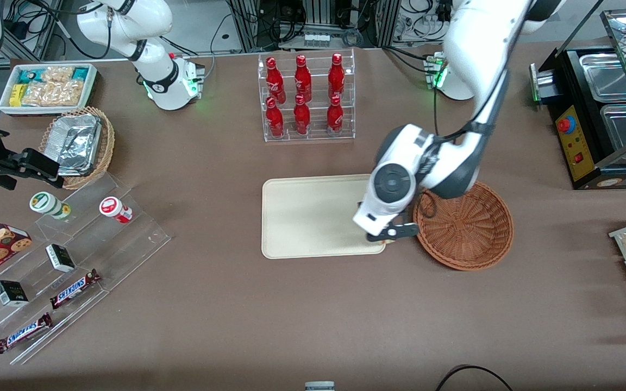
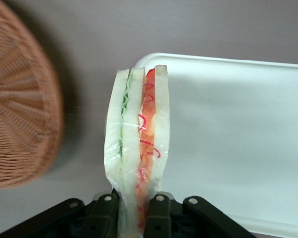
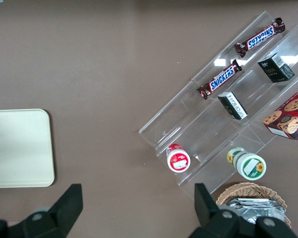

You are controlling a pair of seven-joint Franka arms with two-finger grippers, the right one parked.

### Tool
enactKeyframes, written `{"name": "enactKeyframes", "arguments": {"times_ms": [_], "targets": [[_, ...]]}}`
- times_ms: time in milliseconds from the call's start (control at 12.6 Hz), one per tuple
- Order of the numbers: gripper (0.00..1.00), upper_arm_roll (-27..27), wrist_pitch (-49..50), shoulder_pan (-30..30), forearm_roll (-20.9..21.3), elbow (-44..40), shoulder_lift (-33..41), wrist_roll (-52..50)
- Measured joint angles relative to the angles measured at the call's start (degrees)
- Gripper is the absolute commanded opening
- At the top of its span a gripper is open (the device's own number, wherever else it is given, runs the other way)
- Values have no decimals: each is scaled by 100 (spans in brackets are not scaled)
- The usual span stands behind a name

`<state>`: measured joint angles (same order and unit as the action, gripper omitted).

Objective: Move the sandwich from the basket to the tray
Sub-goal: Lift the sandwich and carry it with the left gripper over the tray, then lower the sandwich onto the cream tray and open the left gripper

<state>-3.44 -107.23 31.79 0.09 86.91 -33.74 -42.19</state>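
Front view: gripper hangs low over the tray corner nearest the basket, right at the tray's rim. Basket looks empty of the sandwich; the arm's wrist housing covers most of the load, only a sliver of something pale showing under the fingers. Bottle rack stands farther from the camera, well apart, no obstacle.

Left wrist view: sandwich held upright, cut edge facing the lens, green layer on one side, red on the other, wrap crinkled. Black fingers pinch it at the narrow end, one either side. Sandwich tip sits over the tray's rounded corner; basket off to one side, clear of the load.

Right wrist view: tray corner bare; snack shelf well apart. Nothing of the working gripper here.

Judgement: carry phase nearly done, placing not yet made. To do it well, move further in over the tray's flat so the wedge clears the rim, lower until the wrap touches, then release. Dropping at the corner risks it tipping over the rim onto the table. Soft bread, so no extra squeeze.
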Motion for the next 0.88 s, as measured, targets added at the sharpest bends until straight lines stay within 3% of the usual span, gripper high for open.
{"name": "enactKeyframes", "arguments": {"times_ms": [319, 876], "targets": [[9, -9, -46, 523, -1, -847, -754, -675], [10, -33, -803, 1001, -2, -1008, -1156, -1235]]}}
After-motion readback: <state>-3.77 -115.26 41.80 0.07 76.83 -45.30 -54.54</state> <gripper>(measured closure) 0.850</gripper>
